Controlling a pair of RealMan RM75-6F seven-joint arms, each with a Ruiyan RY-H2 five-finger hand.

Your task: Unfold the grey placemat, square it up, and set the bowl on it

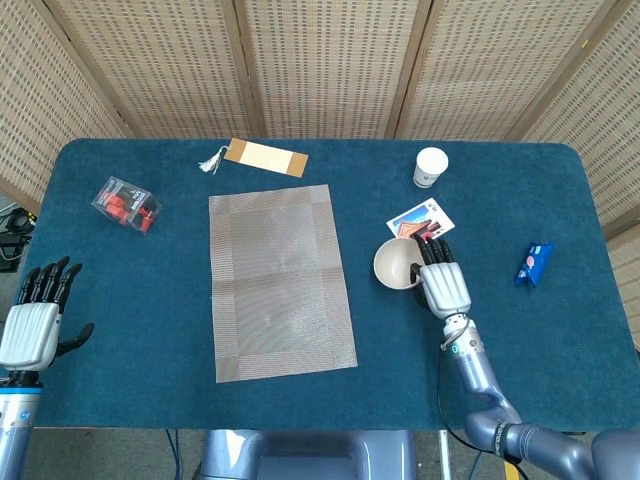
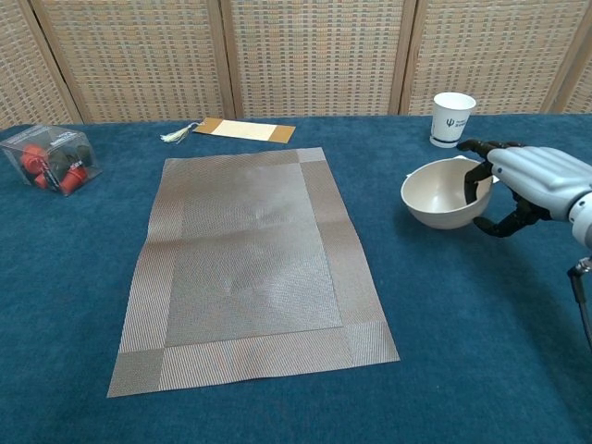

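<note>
- My right hand [image 2: 529, 180] holds the round cream bowl [image 2: 442, 192] by its rim, with fingers [image 2: 474, 181] hooked inside and my thumb under the outside wall.
- In the chest view the bowl looks lifted off the blue cloth table [image 2: 462, 351] and tipped a bit.
- The bowl is to the right of the flat grey woven placemat [image 2: 248, 264], near it but not touching.
- The placemat lies open and flat in the middle of the table.
- My left hand [image 1: 32, 325] is at the near left edge of the table, holding nothing, fingers spread apart.
- A white paper cup [image 2: 452, 118] stands behind the bowl.
- A small picture card [image 1: 420, 222] lies just beside the bowl.
- A tan bookmark with a tassel [image 2: 239, 130] lies behind the placemat.
- A clear box with red things inside [image 2: 51, 157] sits far left.
- A little blue packet [image 1: 533, 262] lies far right.
</note>
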